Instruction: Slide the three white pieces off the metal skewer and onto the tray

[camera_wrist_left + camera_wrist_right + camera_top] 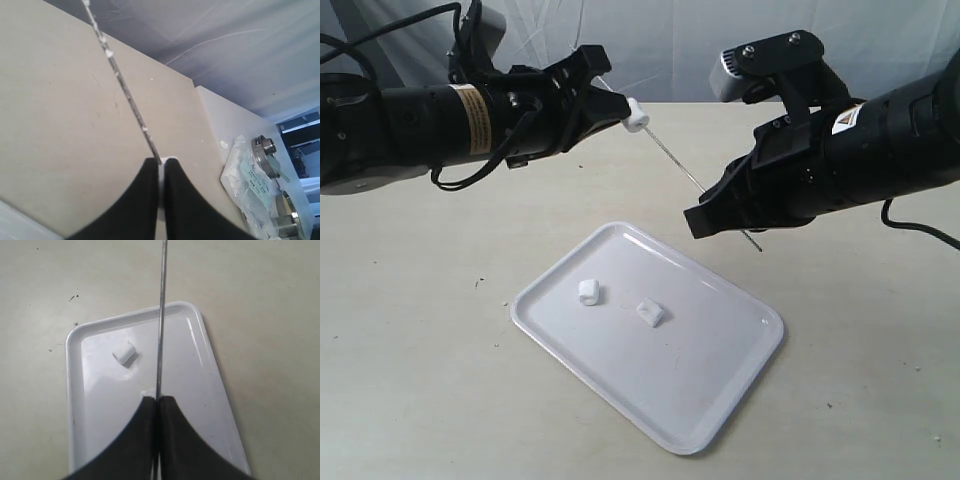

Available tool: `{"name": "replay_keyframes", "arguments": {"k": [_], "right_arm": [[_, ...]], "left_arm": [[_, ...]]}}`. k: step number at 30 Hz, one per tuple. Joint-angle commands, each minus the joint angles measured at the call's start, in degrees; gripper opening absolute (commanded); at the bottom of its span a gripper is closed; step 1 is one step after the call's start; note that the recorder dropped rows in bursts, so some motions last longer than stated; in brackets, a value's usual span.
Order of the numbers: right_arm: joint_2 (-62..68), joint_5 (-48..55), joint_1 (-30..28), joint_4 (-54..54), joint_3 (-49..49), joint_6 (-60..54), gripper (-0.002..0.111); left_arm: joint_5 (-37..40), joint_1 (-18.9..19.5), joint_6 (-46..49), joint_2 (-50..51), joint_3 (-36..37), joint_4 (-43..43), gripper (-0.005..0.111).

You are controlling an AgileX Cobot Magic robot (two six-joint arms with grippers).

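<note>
Currently the metal skewer [670, 160] hangs slanted above the beige surface [420, 380]. The right pincer [158, 400] is closed tight on its lower end, above the white tray [720, 400]. The left pincer [161, 165] is pinched together on the rod beside the last white piece [637, 114], which sits threaded near the skewer's upper end (specks of white cling along the rod). Two loose white pieces [588, 292] lie apart on the tray.
</note>
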Motion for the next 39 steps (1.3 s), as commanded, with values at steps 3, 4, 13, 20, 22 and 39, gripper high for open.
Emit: {"name": "replay_keyframes", "arguments": {"k": [3, 4, 13, 20, 22, 39], "right_arm": [[0.1, 5.6, -0.1, -0.3, 0.4, -0.6, -0.001], [0.1, 5.7, -0.1, -0.3, 0.4, -0.6, -0.001], [0.1, 7.6, -0.1, 0.5, 0.4, -1.3, -0.001], [0.1, 8.7, -0.1, 0.5, 0.4, -1.3, -0.001], [0.1, 9.1, -0.1, 0.5, 0.4, -1.3, -0.001], [0.1, 11.7, -0.1, 3.4, 0.4, -3.9, -0.001]], "left_arm": [[4.8, 1.2, 6.6, -0.3, -0.7, -11.1, 0.0], [5.2, 1.2, 7.8, -0.3, -0.7, -12.4, 0.0], [8.2, 1.2, 15.2, -0.3, -0.7, -19.2, 0.0], [9.2, 1.2, 20.8, -0.3, -0.7, -25.7, 0.0], [9.2, 1.2, 24.0, -0.3, -0.7, -29.0, 0.0], [10.5, 7.5, 32.6, -0.3, -0.7, -36.3, 0.0]]}}
